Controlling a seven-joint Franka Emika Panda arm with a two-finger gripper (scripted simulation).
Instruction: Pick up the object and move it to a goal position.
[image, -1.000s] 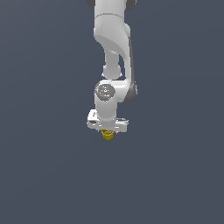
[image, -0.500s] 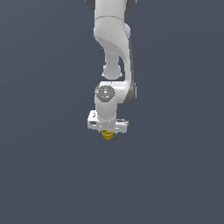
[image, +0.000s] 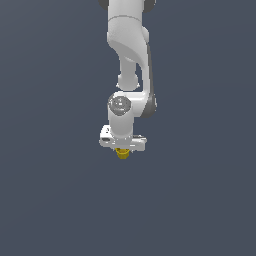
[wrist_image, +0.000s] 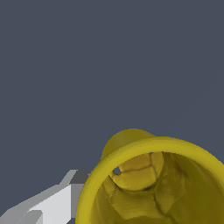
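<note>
The yellow cup (image: 122, 153) is small and tapered, and only its lower part shows below the white gripper (image: 122, 150) in the exterior view. The gripper points down from the white arm (image: 127, 55) and is shut on the cup. In the wrist view the cup (wrist_image: 153, 183) fills the near corner. Its rim faces the camera and its hollow inside shows. One white and grey finger (wrist_image: 52, 203) lies against the cup's outer wall. The other finger is hidden behind the cup.
A plain dark grey-blue surface (image: 50, 200) fills the rest of both views. No other object, edge or goal marker shows.
</note>
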